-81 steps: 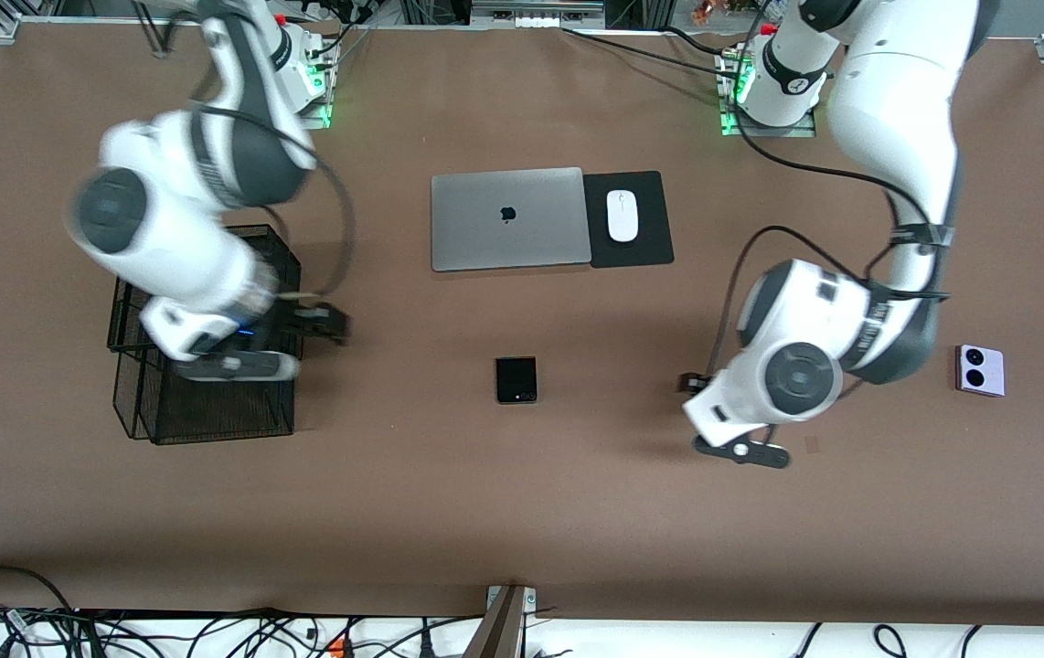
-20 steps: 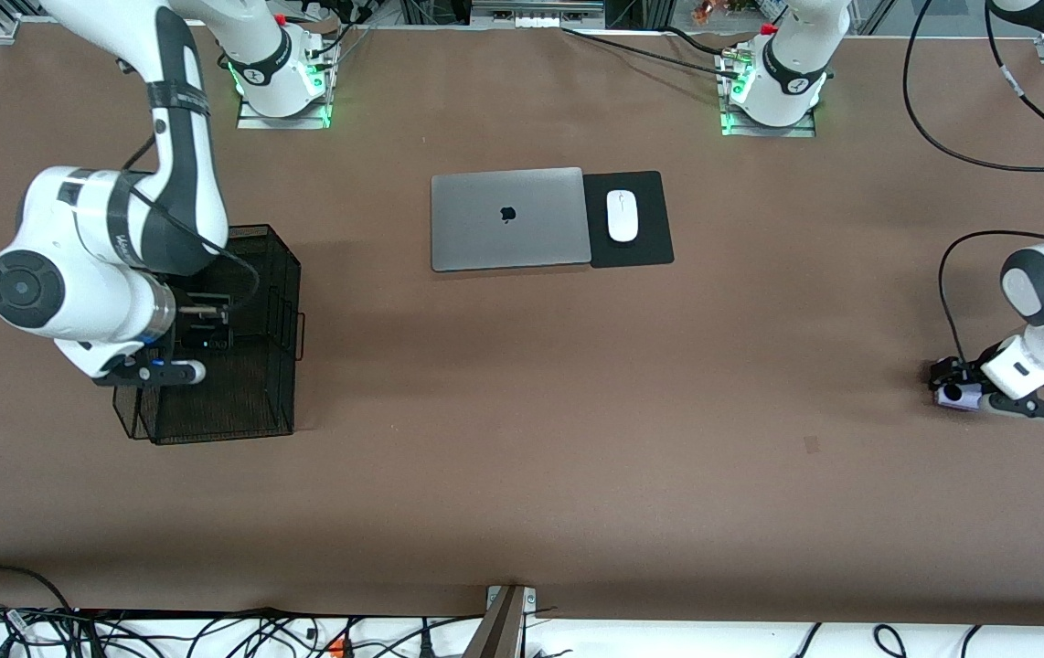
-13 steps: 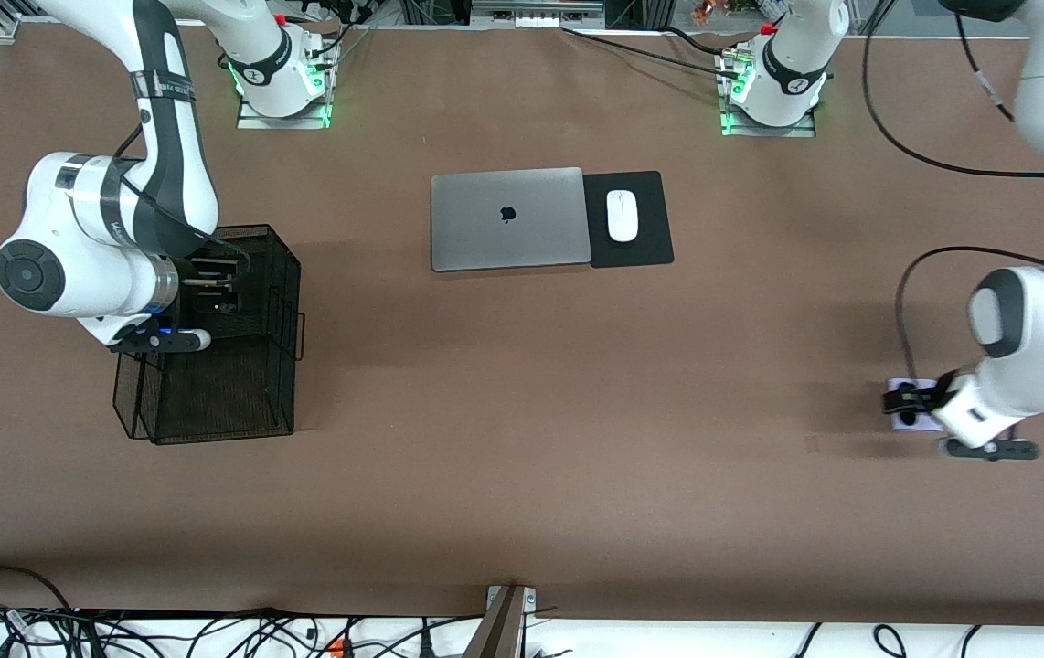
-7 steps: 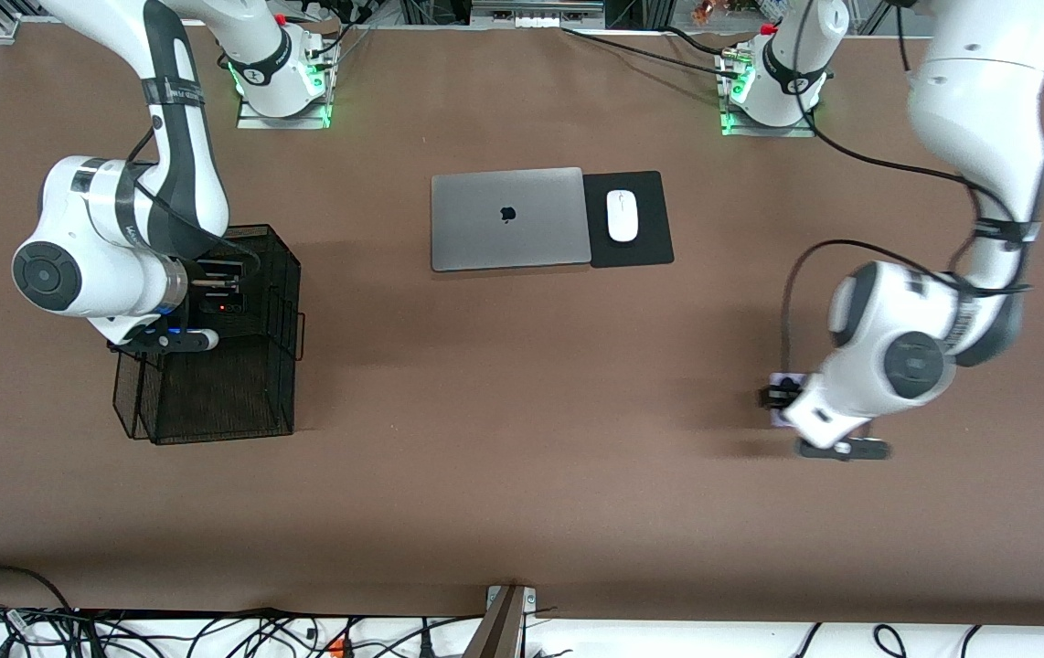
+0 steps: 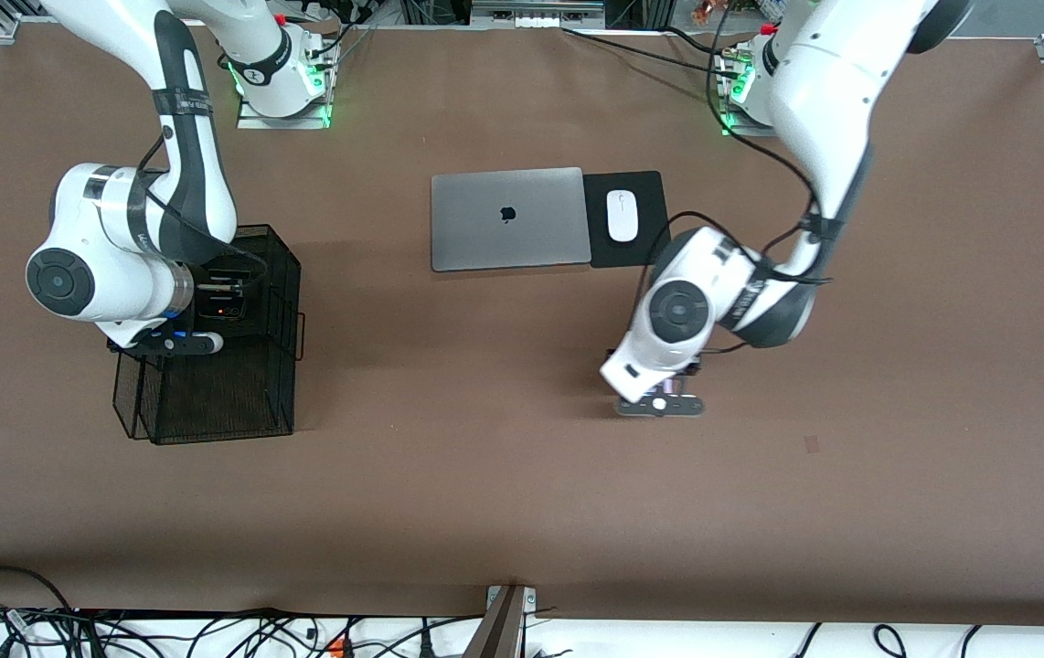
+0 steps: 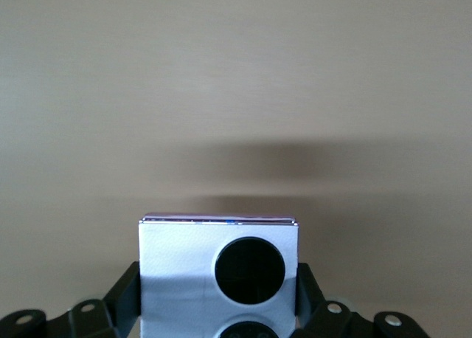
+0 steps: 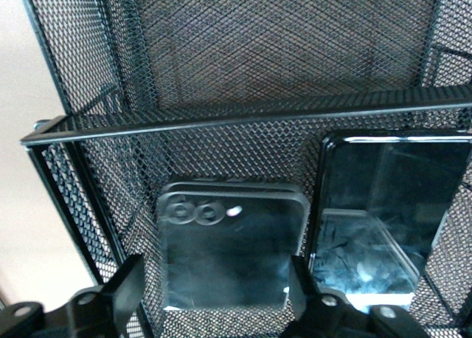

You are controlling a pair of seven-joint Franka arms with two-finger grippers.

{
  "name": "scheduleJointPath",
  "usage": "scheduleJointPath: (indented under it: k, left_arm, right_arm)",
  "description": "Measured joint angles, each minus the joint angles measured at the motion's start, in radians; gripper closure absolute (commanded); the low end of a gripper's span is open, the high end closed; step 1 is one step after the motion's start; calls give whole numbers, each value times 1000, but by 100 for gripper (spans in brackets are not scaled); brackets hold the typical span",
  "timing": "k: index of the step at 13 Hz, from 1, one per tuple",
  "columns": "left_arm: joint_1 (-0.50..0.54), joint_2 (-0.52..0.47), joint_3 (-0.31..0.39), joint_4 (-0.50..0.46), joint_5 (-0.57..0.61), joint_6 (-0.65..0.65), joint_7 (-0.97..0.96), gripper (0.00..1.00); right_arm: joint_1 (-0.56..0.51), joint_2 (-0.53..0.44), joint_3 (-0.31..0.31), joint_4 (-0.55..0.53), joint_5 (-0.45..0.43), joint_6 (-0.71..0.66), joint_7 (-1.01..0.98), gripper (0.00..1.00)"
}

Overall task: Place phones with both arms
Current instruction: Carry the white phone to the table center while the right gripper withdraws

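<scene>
Two of the three phones already stand in the black mesh rack at the right arm's end of the desk. The right wrist view shows the small dark squarish phone and, beside it in the same tier, the long black slab, both upright against the mesh. The right gripper hangs over that rack with its jaws spread on either side of the small dark phone; a gap shows at each edge, so they appear to have let go, though the mesh and reflections make contact hard to rule out.

The third phone, the lavender-white squarish one with black circles, is in the air. The left gripper has its jaws clamped on the phone's two side edges and carries it over bare desk, below the black mouse pad in the front view, roughly mid-desk. In the front view the phone is almost wholly hidden under the left arm's wrist.

What is done: two phones racked. What is left, as judged from this layout: the left arm must carry the lavender-white phone on to the rack and set it in, which calls for the right arm to clear the rack first. The grey laptop and white mouse lie untouched.
</scene>
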Motion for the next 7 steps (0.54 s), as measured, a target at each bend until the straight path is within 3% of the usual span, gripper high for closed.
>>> scheduleJointPath:
  k: [4,7]
  left_arm:
    - [-81,107,1,156,-9,14,-50,76]
    - [-128,144,1,203,-46,98,-100,77]
  right_arm:
    - [1,-1,-1,33,0,-2,0,0]
    - [-1,-5,-6,158,0,-59,2,0]
